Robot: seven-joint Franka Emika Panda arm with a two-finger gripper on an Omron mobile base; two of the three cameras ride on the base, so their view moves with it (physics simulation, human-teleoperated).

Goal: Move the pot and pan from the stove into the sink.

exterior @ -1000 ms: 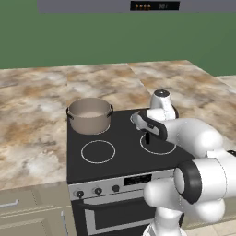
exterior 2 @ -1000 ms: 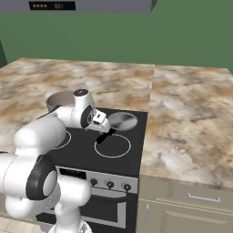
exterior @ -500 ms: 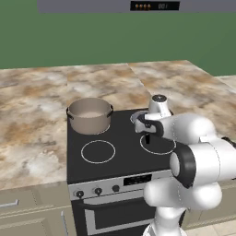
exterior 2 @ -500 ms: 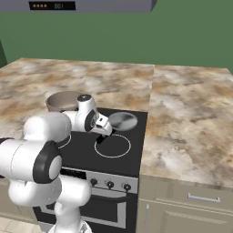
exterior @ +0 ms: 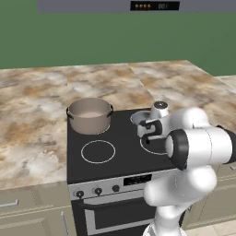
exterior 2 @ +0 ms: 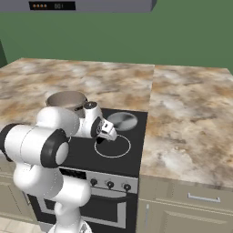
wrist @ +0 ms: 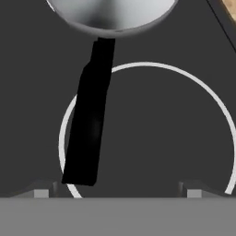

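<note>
Nothing has reached the sink: the pot (exterior: 90, 115) sits at the back left of the stove (exterior: 110, 161), and the pan (exterior 2: 122, 121) rests at the back right, its black handle (wrist: 90, 124) reaching forward over a front burner ring (wrist: 152, 133). The pincer (wrist: 117, 191) hangs low over that handle with its jaws wide apart, gripping nothing. By my reading the first pickup is only being lined up, so both carries remain
</note>
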